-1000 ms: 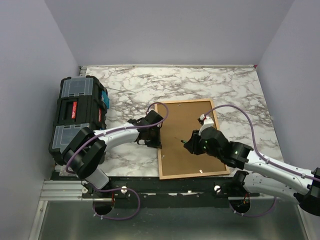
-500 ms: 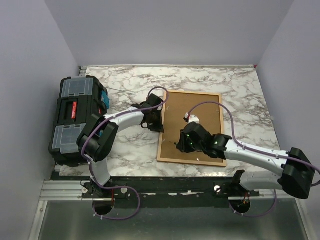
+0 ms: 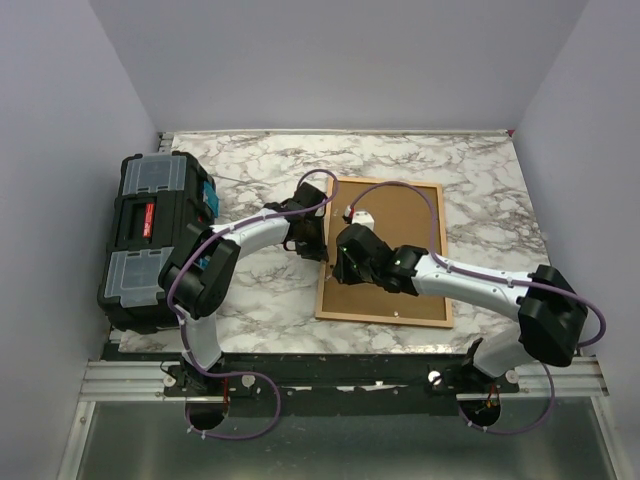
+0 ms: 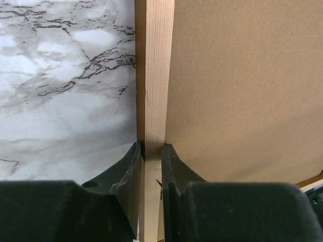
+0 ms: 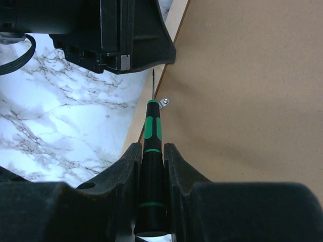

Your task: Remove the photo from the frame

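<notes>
Frame [image 3: 382,320] lies flat on the marble table [image 3: 400,165], near its front edge, back side up. The brown backing board [image 3: 405,215] fills it. Photo hidden from view.

Right claw [image 5: 152,148]: narrow, clamped on the black-and-green handle of a small screwdriver [image 5: 152,128]. The shaft points along the frame's left rail. The tip shows past a small metal clip [image 5: 163,103] at the board's edge; contact cannot be told.

Left claw [image 4: 151,150]: narrow, pinching the frame's left rail [image 4: 154,75], one finger on the table side and one on the board side. It sits just beyond the screwdriver tip, close to the right claw.

Further left, a black toolbox [image 3: 155,235] stands at the table's left edge, apart from the frame.
</notes>
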